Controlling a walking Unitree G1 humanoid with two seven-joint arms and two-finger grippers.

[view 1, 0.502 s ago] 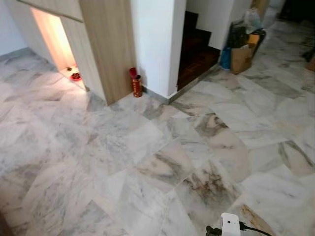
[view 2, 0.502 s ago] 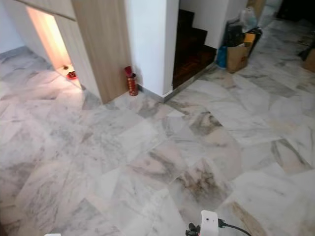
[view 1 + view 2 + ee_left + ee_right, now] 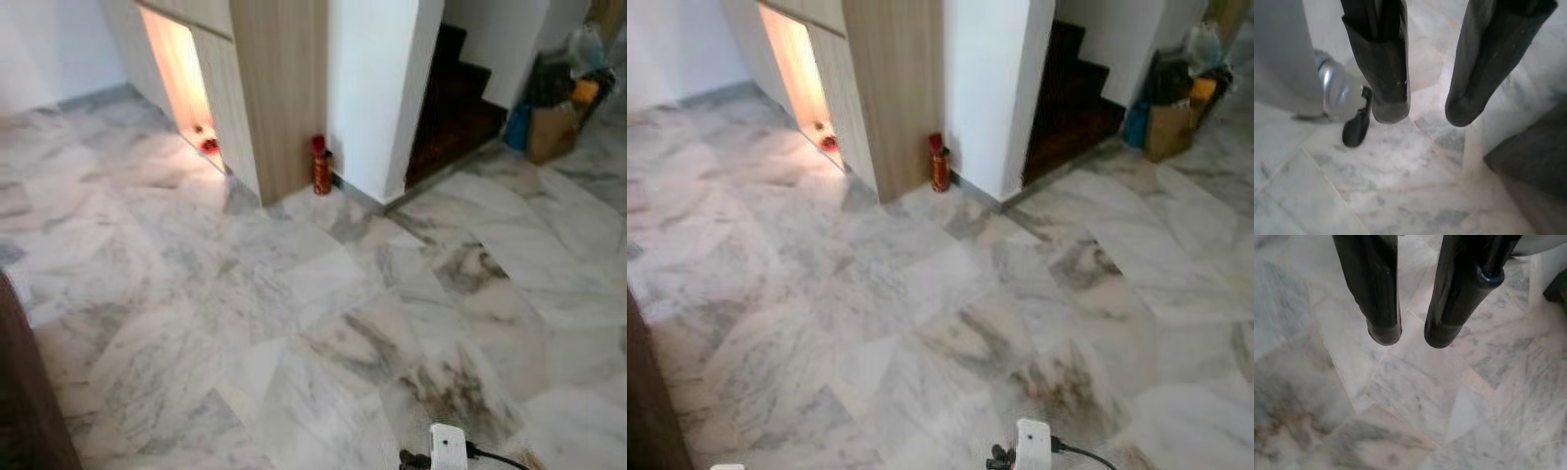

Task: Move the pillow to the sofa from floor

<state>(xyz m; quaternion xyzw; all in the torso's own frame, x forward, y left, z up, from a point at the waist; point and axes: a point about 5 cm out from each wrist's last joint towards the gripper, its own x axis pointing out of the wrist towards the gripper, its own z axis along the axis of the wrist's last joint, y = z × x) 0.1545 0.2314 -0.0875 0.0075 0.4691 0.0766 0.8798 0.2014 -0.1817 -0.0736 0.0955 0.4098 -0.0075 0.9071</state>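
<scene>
Marble floor (image 3: 294, 294) all round, grey-veined white tiles, nothing lying on the open stretch ahead. Left claw (image 3: 1427, 110) hangs over the floor, fingers spread with a clear gap, nothing between them; a silver robot part (image 3: 1334, 93) and a dark block (image 3: 1533, 156) sit near it. Right claw (image 3: 1410, 335) also points down at the tiles, fingers a little apart, empty. Head views: white device with black cable (image 3: 448, 450) at the bottom edge, dark brown furniture edge (image 3: 29, 392) at lower left. Further out, red canister (image 3: 321, 168) stands at the foot of a wooden panel (image 3: 279, 88) beside a white wall (image 3: 377, 88). Lit niche (image 3: 181, 73) with small red items (image 3: 209, 146) to the left, dark staircase (image 3: 456, 108) to the right, cardboard box and bags (image 3: 554, 108) at far right. Pillow location: cannot tell, and the sofa likewise
</scene>
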